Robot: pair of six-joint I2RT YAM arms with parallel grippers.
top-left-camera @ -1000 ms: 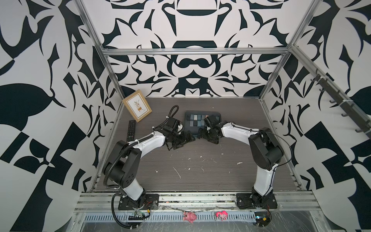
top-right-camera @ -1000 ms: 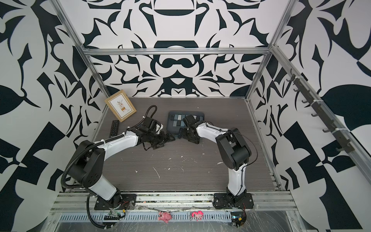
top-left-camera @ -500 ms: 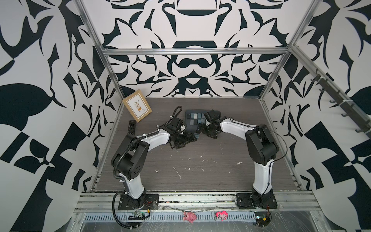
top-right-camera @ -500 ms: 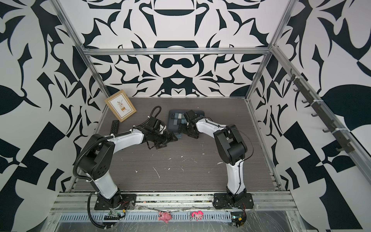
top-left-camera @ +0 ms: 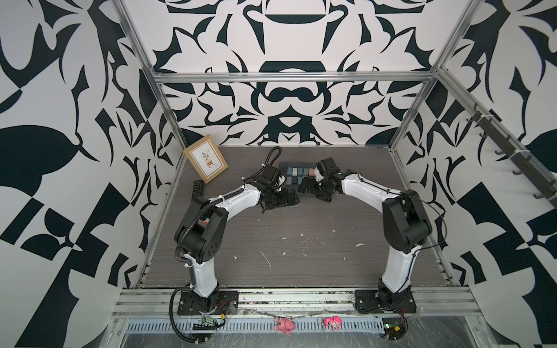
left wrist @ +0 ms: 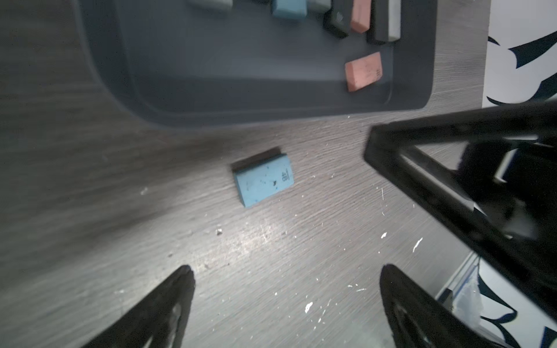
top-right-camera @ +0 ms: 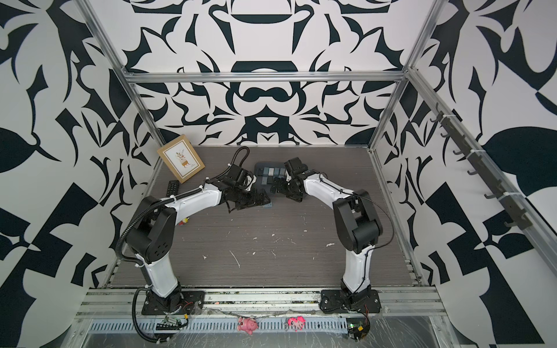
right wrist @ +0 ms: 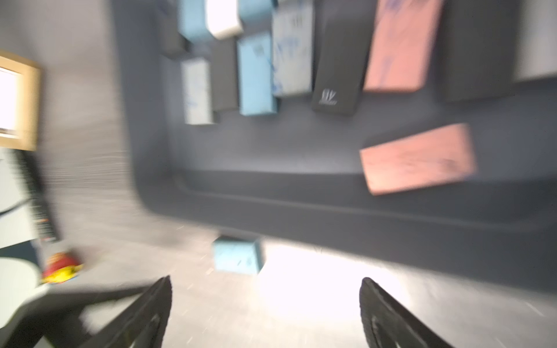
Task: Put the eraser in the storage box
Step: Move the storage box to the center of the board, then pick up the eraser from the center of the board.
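Top views, both: box [top-left-camera: 283, 166], dark grey and shallow, at the far middle of the table [top-left-camera: 301, 256], with other erasers [top-left-camera: 297, 172] in rows inside. Eraser [top-right-camera: 267, 205], pale blue, on the table just outside the box's near edge, by my left gripper [top-left-camera: 286, 200]. My right gripper [top-left-camera: 307, 188] hangs over the box's near rim. Frame [top-left-camera: 206, 162] and remote [top-left-camera: 198, 189] sit close together, far left.

Left wrist: eraser [left wrist: 263, 180], a blue block marked 4B, speckled, lying flat near the box wall without touching it. My left fingers [left wrist: 187, 271] are spread wide above the table, holding nothing. My right gripper's black body stands beside, apart from the eraser. Pink eraser [left wrist: 363, 70] lies inside the box.

Right wrist, blurred: eraser just beside the box's outer wall. My right fingers [right wrist: 366, 284] are wide apart, empty.
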